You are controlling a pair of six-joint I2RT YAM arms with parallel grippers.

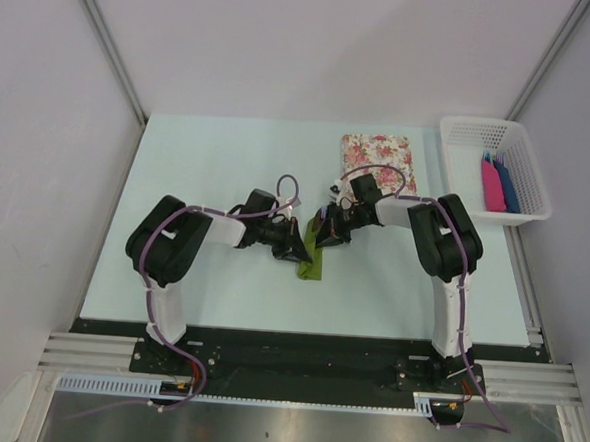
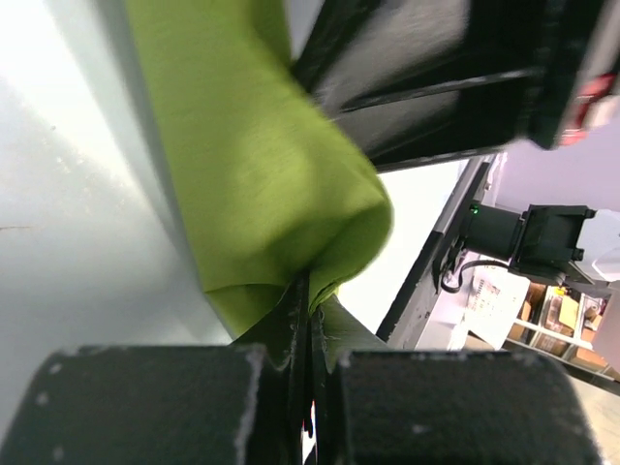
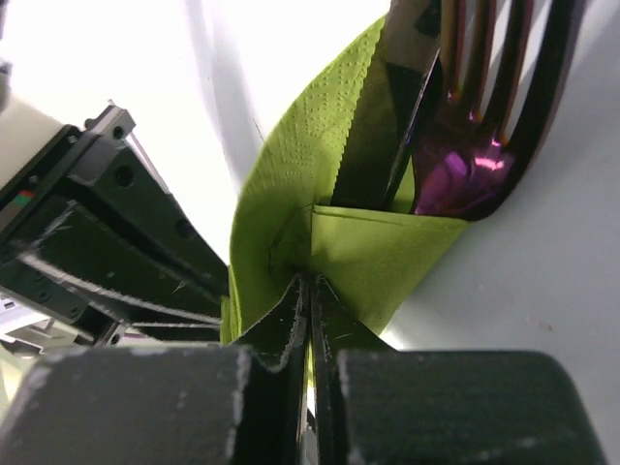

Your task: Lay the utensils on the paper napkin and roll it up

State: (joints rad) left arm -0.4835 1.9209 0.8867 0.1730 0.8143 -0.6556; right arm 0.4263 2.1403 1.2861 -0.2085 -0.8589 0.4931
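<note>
The olive-green paper napkin (image 1: 311, 264) lies partly rolled in the middle of the table, a narrow bundle between my two grippers. My left gripper (image 1: 295, 249) is shut on the napkin's rolled edge (image 2: 262, 194). My right gripper (image 1: 324, 235) is shut on a folded flap of the napkin (image 3: 373, 257). The dark purple-maroon utensils (image 3: 465, 107), a fork among them, stick out of the open end of the napkin in the right wrist view. In the top view the purple ends of the utensils show at the back end of the napkin, beside the right gripper.
The pink-and-white floral mat (image 1: 379, 156) lies just behind the right gripper. A white basket (image 1: 461, 131) at the back right holds pink and blue flat pieces (image 1: 499, 185). The two grippers are close together, almost touching.
</note>
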